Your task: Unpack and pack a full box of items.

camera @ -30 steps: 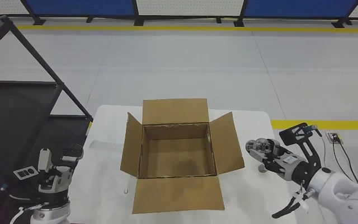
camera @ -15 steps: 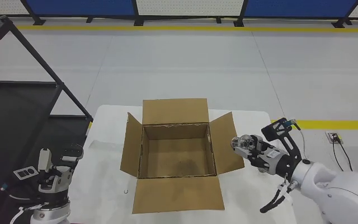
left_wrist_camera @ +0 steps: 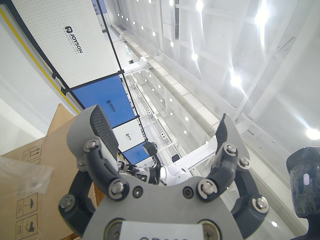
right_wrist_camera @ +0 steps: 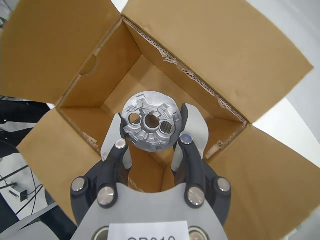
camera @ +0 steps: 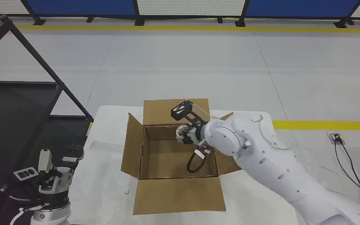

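You have a plain brown cardboard box [camera: 174, 194] on a white worktop [camera: 106, 185], and a silver-grey metal disc [right_wrist_camera: 151, 124] held in the grey-and-black right hand [right_wrist_camera: 152, 119].

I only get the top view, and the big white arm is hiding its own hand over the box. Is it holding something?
Observer: Yes. The right gripper is shut on a round silver metal part, pinched by its rim.
Child: What does it look like?
Observer: Like a thick disc with a hole in the middle and more round holes beside it. It faces the wrist camera, over the opening of the box.
Child: And the other hand, at the side of the table?
Observer: The left gripper points up at the ceiling, with its fingers spread wide and nothing between them.
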